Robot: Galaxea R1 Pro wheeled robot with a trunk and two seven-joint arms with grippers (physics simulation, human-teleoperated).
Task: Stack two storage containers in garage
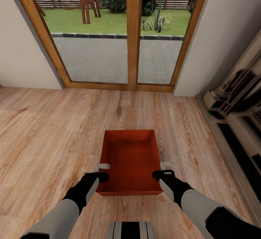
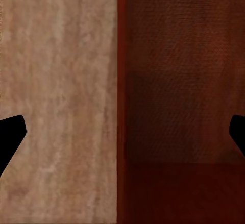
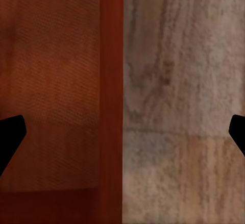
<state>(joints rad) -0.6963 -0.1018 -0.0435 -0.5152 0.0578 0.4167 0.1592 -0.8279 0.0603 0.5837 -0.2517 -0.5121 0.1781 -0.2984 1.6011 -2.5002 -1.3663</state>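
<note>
An orange-red storage container sits just ahead of the robot on the light wood plank floor of the living room, its open top facing up and its inside bare. No brand, label or writing can be read on the container or anywhere else in the views. The left gripper is at the container's left wall near the corner closest to the robot, and the right gripper is at the right wall opposite it. In the left wrist view the left gripper straddles the container's wall, one dark fingertip over the floor side and the other over the red interior; the fingers stand wide of the wall and are not pressed on it. The right wrist view shows the same for the right gripper: its fingertips are spread far apart with the container's rim running between them, untouched. The container rests on the planks. Beyond it a wood-framed glass door looks out on paving, grass and a fence. An ornate fireplace stands along the wall at the robot's right.
</note>
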